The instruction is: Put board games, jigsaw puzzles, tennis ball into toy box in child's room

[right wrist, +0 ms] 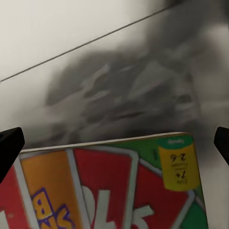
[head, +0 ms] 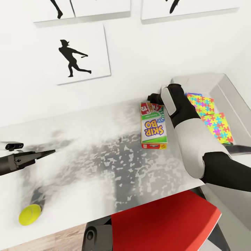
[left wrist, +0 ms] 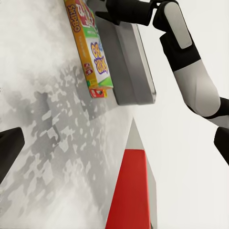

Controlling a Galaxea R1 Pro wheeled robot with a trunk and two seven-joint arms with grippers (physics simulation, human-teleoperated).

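A green-white board game [head: 153, 127] with a red band lies flat on the pale grey table [head: 87, 139], right beside the toy box [head: 225, 89]. Two jigsaw puzzles [head: 201, 103] [head: 220, 127] lie inside the box. My right gripper [head: 155, 99] hovers open over the game's far end; in the right wrist view the game [right wrist: 119, 186] sits between the spread fingertips [right wrist: 9, 149]. A yellow tennis ball [head: 29, 214] rests near the table's front left edge. My left gripper [head: 36, 149] is open above the table's left side, holding nothing. The left wrist view shows the game [left wrist: 93, 47] against the box [left wrist: 131, 62].
A red chair seat [head: 164, 223] is tucked under the table's front edge, in front of me. The white wall behind the table carries silhouette pictures [head: 82, 54]. Wood floor shows at the lower left.
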